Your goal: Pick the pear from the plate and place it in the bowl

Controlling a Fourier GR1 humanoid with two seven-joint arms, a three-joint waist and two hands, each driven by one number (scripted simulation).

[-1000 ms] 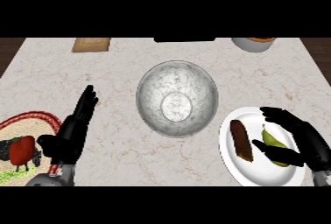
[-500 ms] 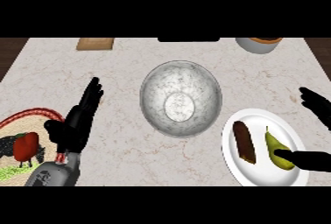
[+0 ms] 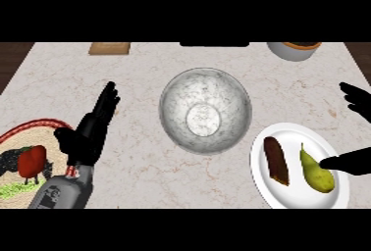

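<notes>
I look steeply down on a pale marble counter (image 3: 145, 186). A grey speckled bowl (image 3: 205, 111) sits near the middle, with nothing in it. To its lower right, just beside it, lies a white plate (image 3: 279, 188).

On the plate lie two things side by side. A green-yellow pear (image 3: 315, 172) lies toward the right, its narrow end pointing away from me. A dark brown oblong piece of food (image 3: 276, 160) lies to its left, apart from the pear.

My right hand (image 3: 355, 162) comes in from the right edge, spread wide. One dark finger or thumb reaches over the plate and its tip touches the pear's right side, about halfway along. My other fingers (image 3: 357, 98) show well above the plate, near the right edge, straight and not around anything. The pear is not enclosed; it rests on the plate, between that lower tip and the brown piece.

My left hand (image 3: 88, 132) rests at the left of the counter, open, fingers straight and pointing away from me, well apart from the bowl.

At the far left edge is a round mat with a red rim (image 3: 29, 128), bearing a red item (image 3: 31, 162) and something dark. Along the far edge stand a wooden board (image 3: 109, 48) and a grey pot (image 3: 293, 50).
</notes>
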